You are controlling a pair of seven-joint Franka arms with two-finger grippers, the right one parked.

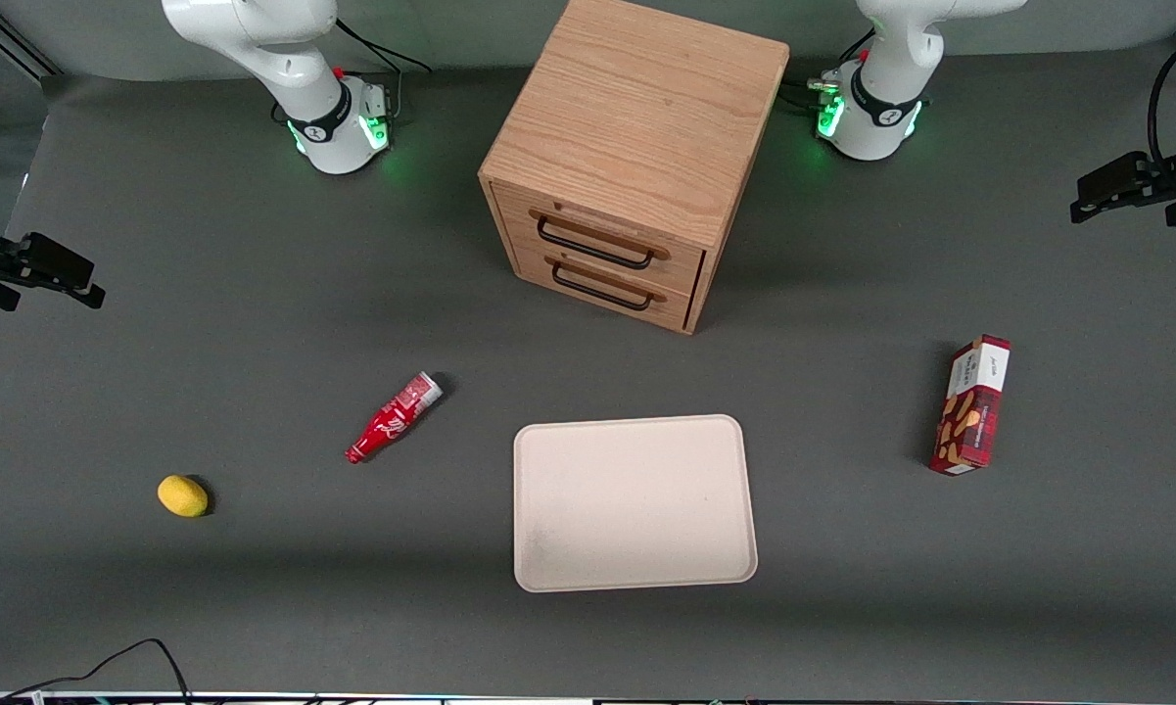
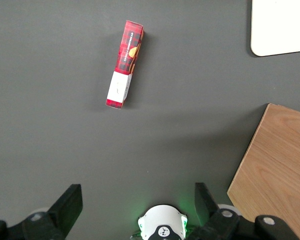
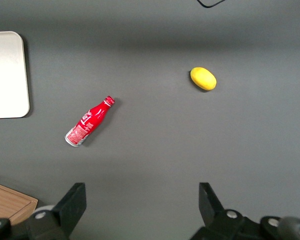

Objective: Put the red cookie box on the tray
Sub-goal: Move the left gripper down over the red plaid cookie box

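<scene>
Nearest you lies the tray (image 1: 635,503), bare; your red cookie box (image 1: 972,405) rests flat on the table toward the working arm's end. Your gripper (image 2: 138,200) hovers high, fingers spread wide, holding nothing.

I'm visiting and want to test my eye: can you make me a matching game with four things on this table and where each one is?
1 cookie box
2 tray
3 lemon
4 gripper

a toward the parked arm's end
b on the table at the working arm's end
c nearer the camera than the drawers
d open, above the table, holding nothing

Pairs: 1-b, 2-c, 3-a, 4-d
</scene>
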